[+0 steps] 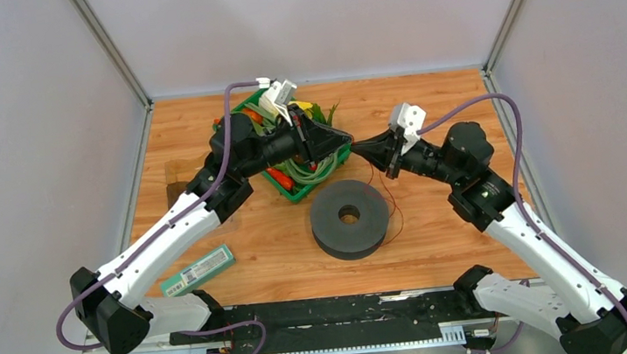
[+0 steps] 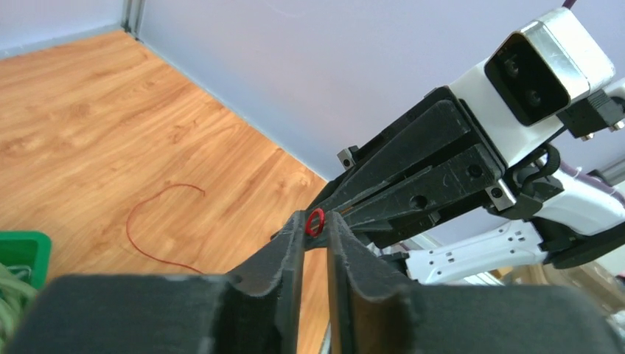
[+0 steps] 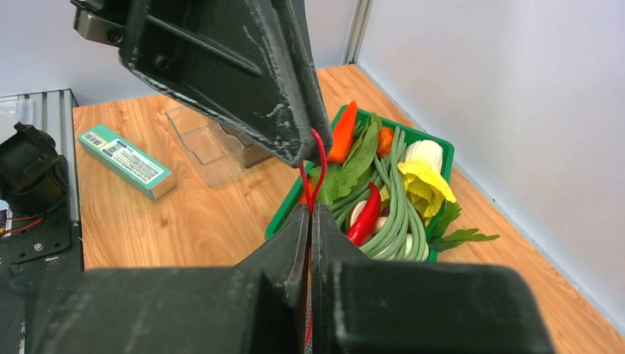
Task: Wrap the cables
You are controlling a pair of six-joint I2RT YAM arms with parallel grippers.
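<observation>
The thin red wire (image 1: 394, 211) runs from the two gripper tips down past the right side of a dark grey round spool (image 1: 333, 229) lying flat on the table. My left gripper (image 1: 343, 141) and right gripper (image 1: 361, 147) meet tip to tip above the table, behind the spool. In the left wrist view the left gripper (image 2: 315, 221) is slightly open, with a small red loop of wire between its tips, and more wire (image 2: 147, 221) lies on the wood. In the right wrist view the right gripper (image 3: 309, 210) is shut on the red wire (image 3: 318, 166), which rises to the left gripper's tip.
A green basket (image 1: 296, 194) of toy vegetables stands under the left gripper, and its rim shows in the right wrist view (image 3: 436, 144). A teal box (image 1: 198, 270) lies at the front left. A clear plastic container (image 3: 203, 140) sits by the basket. Walls enclose the table.
</observation>
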